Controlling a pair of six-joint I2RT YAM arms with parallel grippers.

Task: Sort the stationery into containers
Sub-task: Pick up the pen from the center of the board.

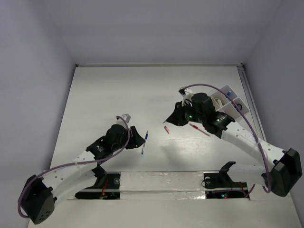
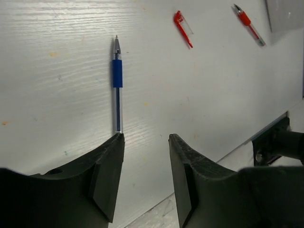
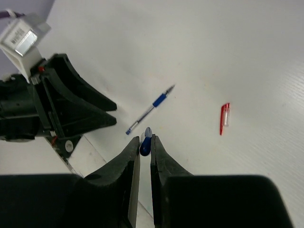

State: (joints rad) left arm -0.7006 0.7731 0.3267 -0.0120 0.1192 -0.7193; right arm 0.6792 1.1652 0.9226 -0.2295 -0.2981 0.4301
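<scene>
A blue-and-clear pen [image 2: 116,85] lies on the white table just beyond my left gripper [image 2: 146,138], which is open with nothing between its jaws. The top view shows the same pen [image 1: 145,141] right of the left gripper [image 1: 136,138]. My right gripper [image 3: 145,141] hovers above the table, shut on a small blue-and-white cap [image 3: 146,142]. Below it lie the pen [image 3: 151,109] and a red cap [image 3: 224,118]. A red pen [image 1: 199,129] and the red cap [image 1: 166,129] lie near the right gripper [image 1: 170,118]. The white organiser tray [image 1: 240,105] sits at the right, partly hidden by the right arm.
The left wrist view also shows the red cap [image 2: 183,28] and the red pen [image 2: 249,24] farther off. A taped strip [image 1: 161,183] runs along the near table edge between the arm bases. Grey walls enclose the table on three sides.
</scene>
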